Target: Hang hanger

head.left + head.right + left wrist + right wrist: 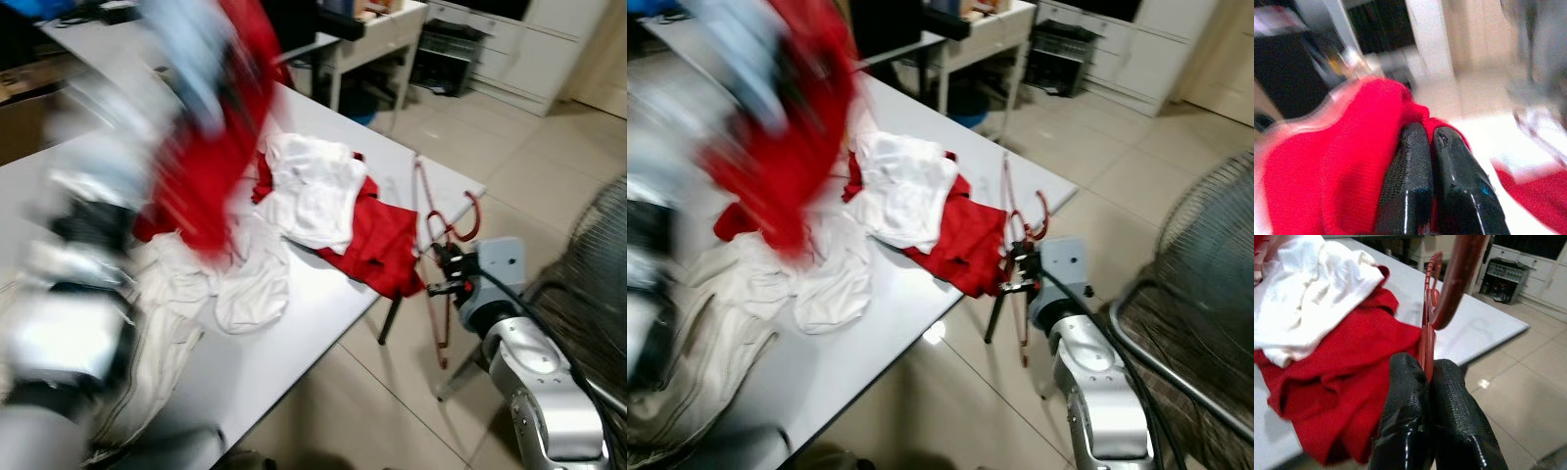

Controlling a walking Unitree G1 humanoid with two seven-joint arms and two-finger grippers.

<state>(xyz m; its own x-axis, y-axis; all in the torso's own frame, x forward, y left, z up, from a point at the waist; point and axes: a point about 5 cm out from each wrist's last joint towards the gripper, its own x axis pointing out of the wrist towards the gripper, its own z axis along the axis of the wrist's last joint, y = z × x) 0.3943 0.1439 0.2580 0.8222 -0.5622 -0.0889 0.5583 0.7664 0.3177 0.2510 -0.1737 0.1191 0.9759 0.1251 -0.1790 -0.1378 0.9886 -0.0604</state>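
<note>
Red hanger (pixel 443 257) clamped in right end effector (pixel 1428 373) past table edge (pixel 446 211), left end effector (pixel 1431 147) pinching red garment (pixel 1342 161).

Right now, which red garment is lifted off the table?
The red garment pinched in the left gripper, raised above the pile; the other red garment lies under white clothes.

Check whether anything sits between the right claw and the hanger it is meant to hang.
Nothing visible does. The right claw is already shut on the red hanger, holding it off the corner of the white table, beside the red cloth. The left claw pinches a separate red garment. No hanging place is identifiable.
</note>
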